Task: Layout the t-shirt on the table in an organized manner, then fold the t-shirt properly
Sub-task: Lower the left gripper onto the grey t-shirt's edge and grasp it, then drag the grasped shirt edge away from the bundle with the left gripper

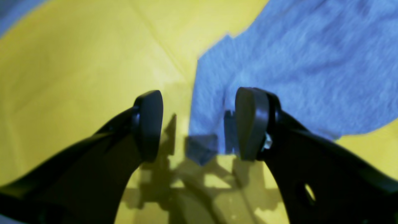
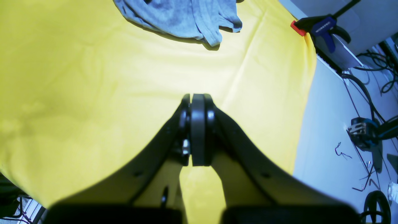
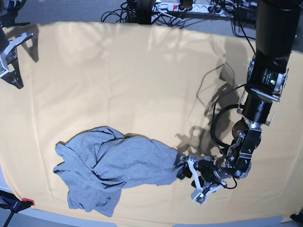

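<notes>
While the shirt (image 3: pixel 113 168) sits bunched up near the front edge of the table (image 3: pixel 142 75), the left gripper (image 1: pixel 199 124) hangs low right at its corner with the fingers spread wide, nothing pinched between them, cloth edge just under the gap. Right gripper (image 2: pixel 198 130) is off over bare yellow cloth, pads pressed flat together, holding nothing.

Bare table (image 3: pixel 142 75) lies open beyond the rumpled t-shirt (image 3: pixel 113 165); a clamp (image 2: pixel 320 28) grips its edge.
</notes>
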### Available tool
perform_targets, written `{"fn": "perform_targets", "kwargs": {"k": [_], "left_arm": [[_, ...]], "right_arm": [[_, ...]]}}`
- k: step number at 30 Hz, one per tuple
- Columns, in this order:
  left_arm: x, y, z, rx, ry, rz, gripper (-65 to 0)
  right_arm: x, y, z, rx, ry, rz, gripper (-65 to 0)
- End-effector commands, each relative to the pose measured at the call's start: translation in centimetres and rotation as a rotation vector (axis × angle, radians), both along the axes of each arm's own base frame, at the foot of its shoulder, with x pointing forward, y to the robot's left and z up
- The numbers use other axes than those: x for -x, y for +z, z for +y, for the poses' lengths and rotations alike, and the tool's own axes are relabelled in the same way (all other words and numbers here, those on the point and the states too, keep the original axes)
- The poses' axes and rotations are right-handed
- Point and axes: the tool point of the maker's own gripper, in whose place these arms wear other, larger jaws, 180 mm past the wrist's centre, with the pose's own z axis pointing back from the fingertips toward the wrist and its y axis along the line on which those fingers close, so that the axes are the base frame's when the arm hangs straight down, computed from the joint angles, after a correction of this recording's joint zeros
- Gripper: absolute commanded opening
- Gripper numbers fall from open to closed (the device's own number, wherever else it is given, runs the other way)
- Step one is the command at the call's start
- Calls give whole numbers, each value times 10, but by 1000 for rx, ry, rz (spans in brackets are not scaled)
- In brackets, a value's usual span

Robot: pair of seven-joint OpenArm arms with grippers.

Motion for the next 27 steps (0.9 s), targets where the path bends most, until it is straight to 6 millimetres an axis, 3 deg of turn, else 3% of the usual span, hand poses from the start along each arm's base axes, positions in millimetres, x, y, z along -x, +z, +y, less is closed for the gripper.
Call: {"fn": "perform_targets", "kwargs": {"k": [1,6,18,22,24,27], "left_arm": [[-13,22,3,21,17,-48,-275],[-2,-4,7,18,-4,44,-277],[-3,0,-17,69,-52,5,-291],[-2,-11,-30,36,-70,6,-296],[-4,-17,-31,34,-40,21,-383],[-12,-24,-16,12,74,34,-650]], "right_arm": [[-3,9,3,0,19,-30,-650],[-3,9,3,-1,20,-31,-650],[-3,10,4,-5,22,-37,-650],[-3,10,4,-5,22,-37,-650],[-3,10,4,-5,22,-36,-650],[-3,10,4,-4,22,-36,-650]]}}
